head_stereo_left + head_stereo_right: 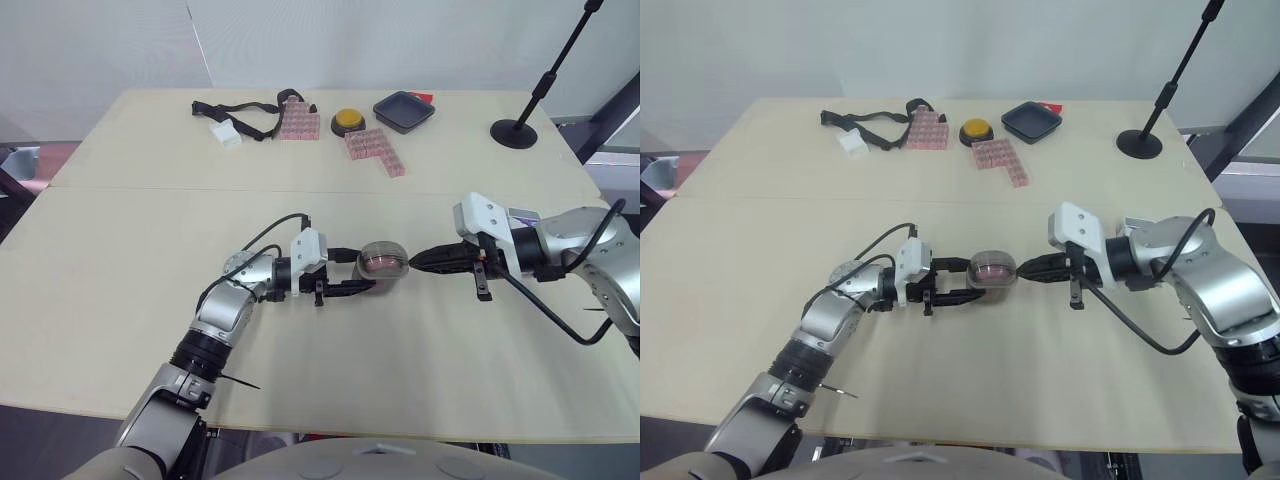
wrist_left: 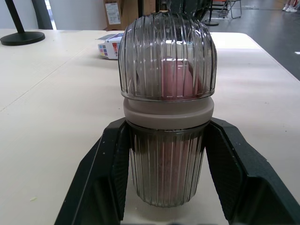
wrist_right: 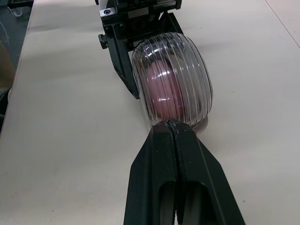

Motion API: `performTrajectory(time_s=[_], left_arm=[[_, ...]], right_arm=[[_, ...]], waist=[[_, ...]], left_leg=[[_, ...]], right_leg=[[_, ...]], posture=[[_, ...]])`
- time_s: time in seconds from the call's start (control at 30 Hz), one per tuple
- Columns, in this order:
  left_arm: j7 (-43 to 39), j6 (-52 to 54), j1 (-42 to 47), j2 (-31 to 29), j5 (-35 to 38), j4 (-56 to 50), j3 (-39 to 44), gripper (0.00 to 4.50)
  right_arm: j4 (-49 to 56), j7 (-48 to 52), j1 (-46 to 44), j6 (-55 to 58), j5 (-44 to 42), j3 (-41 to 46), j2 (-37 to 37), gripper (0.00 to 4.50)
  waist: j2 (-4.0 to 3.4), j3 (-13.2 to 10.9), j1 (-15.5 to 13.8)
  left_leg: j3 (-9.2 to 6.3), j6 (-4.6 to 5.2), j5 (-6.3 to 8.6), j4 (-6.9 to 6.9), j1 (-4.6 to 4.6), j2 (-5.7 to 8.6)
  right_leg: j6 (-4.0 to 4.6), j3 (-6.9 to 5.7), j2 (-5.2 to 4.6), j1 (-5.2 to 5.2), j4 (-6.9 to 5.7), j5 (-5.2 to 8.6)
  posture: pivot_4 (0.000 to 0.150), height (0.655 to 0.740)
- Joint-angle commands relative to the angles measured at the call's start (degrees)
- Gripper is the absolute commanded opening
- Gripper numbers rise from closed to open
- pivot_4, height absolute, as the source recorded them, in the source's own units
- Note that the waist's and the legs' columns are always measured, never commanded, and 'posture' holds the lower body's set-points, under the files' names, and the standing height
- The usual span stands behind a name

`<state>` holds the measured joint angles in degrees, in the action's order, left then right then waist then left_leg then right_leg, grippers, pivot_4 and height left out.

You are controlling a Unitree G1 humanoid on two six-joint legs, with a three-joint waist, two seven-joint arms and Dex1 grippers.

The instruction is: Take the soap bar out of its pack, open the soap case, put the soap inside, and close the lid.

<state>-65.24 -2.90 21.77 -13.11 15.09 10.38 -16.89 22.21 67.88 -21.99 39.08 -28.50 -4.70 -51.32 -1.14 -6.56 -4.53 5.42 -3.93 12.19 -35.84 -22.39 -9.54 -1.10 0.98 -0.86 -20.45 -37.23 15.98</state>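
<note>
One soap case (image 1: 383, 261) is resting on the desk (image 1: 150, 300) near its middle, between the two arms. It is a clear ribbed shell, closed. One pink soap (image 3: 161, 89) is showing through the ribs, its outline blurred by them. A pale band is running around the case where its two halves are meeting.

The left tool (image 1: 366, 270) is gripping the case. Its two black fingers (image 2: 108, 168) are pressing against opposite sides of one half, and the other half is sticking out past the fingertips. The right tool (image 1: 418, 261) is closed, with its two fingers pressed flat together. Its tip is touching the side of the case facing away from the left tool.

Along the far edge of the desk are lying:
- two pink studded slabs (image 1: 299, 122) (image 1: 376, 150);
- one yellow button (image 1: 347, 121), sitting between the slabs;
- one dark square tray (image 1: 404, 111);
- one black strap (image 1: 240, 110), coiled loosely;
- one small white block (image 1: 227, 134), sitting just beside the strap;
- one round black stand base (image 1: 514, 132), with a pole that is running out of frame.

A red item (image 1: 421, 97) is peeking out from behind the tray, too hidden to identify. One small printed box (image 2: 110, 47) is lying on the desk beyond the case. From the head views the right arm is covering most of it, and its print is too small to read.
</note>
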Motion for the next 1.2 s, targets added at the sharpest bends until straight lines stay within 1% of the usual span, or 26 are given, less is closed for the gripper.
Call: performTrajectory(time_s=[0.03, 0.27, 0.47, 0.9, 1.2], left_arm=[[0.2, 0.1, 0.3, -0.2, 0.1, -0.5, 0.2, 1.87], [0.0, 0.1, 0.2, -0.2, 0.3, -0.6, 0.3, 1.87], [0.2, 0.1, 0.0, -0.2, 0.2, -0.9, 0.2, 1.87], [0.4, 0.0, -0.1, -0.3, -0.1, -1.1, 0.1, 1.87], [0.8, -0.3, -0.3, -0.2, -0.3, -1.2, 0.0, 1.87]], right_arm=[[-0.2, 0.2, -1.7, 0.2, -1.5, 2.3, -0.9, 0.04], [-0.4, -1.2, -3.3, 2.6, -5.3, 4.8, 0.5, 0.04], [2.1, -4.0, -4.5, 5.0, -8.0, 4.0, 3.7, 0.04], [2.8, -5.6, -4.0, 2.8, -5.6, -0.1, 5.9, 0.04], [1.4, -5.6, -2.3, 1.6, -3.1, -3.0, 5.3, 0.04]], waist=[[0.0, 0.0, 0.0], [0.0, 0.0, 0.0], [0.0, 0.0, -0.1], [0.0, 0.0, -0.1], [0.0, 0.0, -0.1]], left_leg=[[0.0, 0.0, 0.0, 0.0, 0.0, 0.0], [0.0, 0.0, 0.0, 0.0, -0.01, 0.0], [0.0, 0.0, 0.0, 0.0, 0.0, 0.0], [-0.01, -0.01, 0.0, 0.0, 0.01, 0.0], [0.0, -0.02, 0.0, 0.0, 0.01, 0.0]], right_leg=[[0.0, 0.0, 0.0, 0.0, 0.0, 0.0], [0.0, 0.0, 0.0, 0.0, 0.0, 0.0], [0.0, -0.01, 0.01, 0.0, -0.02, 0.0], [0.0, -0.02, 0.0, 0.0, -0.01, 0.0], [0.0, -0.02, 0.0, 0.02, -0.02, 0.0]], posture=[[0.15, 0.74], [0.15, 0.74], [0.15, 0.74], [0.15, 0.74], [0.15, 0.74]])
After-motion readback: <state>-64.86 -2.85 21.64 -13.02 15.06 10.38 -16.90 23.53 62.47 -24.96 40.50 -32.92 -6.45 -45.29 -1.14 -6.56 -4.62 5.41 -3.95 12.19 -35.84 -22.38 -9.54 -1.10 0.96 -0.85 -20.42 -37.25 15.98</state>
